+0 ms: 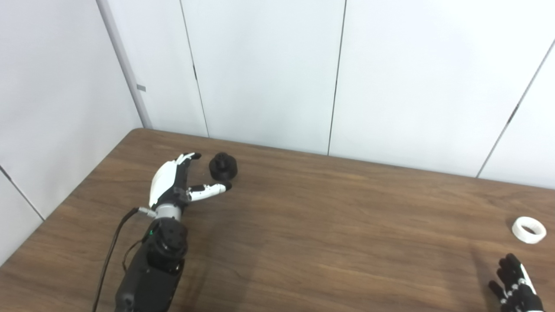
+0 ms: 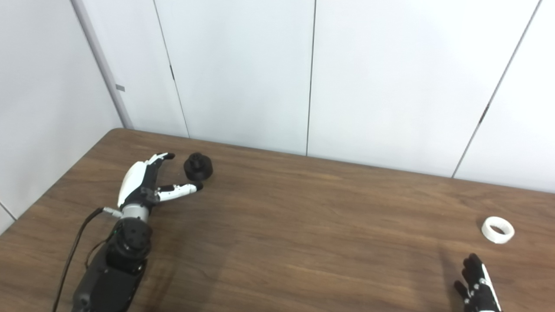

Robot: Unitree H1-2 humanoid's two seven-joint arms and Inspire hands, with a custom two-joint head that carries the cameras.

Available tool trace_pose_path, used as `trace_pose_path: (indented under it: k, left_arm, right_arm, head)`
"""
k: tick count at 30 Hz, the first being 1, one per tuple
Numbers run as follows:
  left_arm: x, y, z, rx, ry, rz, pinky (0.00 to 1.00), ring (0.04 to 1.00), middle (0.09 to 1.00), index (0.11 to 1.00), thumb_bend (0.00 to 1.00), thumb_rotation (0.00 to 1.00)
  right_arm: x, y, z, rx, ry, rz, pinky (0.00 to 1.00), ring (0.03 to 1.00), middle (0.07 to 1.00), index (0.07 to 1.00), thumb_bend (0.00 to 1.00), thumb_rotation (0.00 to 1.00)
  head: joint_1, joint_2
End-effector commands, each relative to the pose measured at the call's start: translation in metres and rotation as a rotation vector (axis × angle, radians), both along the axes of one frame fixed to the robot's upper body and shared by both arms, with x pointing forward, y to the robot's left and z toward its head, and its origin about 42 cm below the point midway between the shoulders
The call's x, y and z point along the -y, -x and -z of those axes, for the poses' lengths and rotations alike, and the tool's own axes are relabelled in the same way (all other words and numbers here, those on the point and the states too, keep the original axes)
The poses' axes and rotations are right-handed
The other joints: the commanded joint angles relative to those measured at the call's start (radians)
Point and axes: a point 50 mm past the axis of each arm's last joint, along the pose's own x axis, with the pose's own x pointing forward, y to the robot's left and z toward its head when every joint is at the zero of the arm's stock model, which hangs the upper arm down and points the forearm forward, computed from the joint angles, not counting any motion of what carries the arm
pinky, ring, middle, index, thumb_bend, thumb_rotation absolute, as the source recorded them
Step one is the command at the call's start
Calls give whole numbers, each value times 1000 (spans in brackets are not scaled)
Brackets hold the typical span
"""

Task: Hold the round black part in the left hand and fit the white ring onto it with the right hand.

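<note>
Brown wood-grain table (image 1: 329, 225), white panelled wall (image 1: 260, 69), left hand (image 1: 173, 182) spread beside black part (image 1: 223, 167), right hand (image 2: 479, 286) spread, empty

Brown wood-grain table (image 1: 312, 225) is backed by white wall panels (image 1: 260, 73) split by dark vertical seams; grey corner strip (image 1: 123, 65) seen at left.
</note>
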Motion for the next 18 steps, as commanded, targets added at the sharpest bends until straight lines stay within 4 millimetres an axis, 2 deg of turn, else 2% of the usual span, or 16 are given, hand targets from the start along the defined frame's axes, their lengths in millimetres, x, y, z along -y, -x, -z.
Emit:
trace_pose_path:
  k: [1, 4, 18]
  left_arm:
    - [-7, -18, -29, 65, -71, 4, 1000, 1000, 965, 860, 960, 356]
    - [-7, -28, -29, 36, -96, 14, 1000, 1000, 962, 850, 971, 346]
    - [-20, -59, -28, -71, -204, 17, 1000, 1000, 975, 857, 969, 368]
  right_arm:
    - [1, 7, 2, -13, 1, -1, 1000, 1000, 995, 999, 596, 1000]
    - [0, 7, 2, -12, 1, 1, 1000, 1000, 994, 997, 568, 1000]
    - [0, 9, 4, -14, 36, 9, 1000, 1000, 982, 983, 606, 1000]
  head:
    - [-1, 1]
    - [-6, 0]
    - [-17, -2]
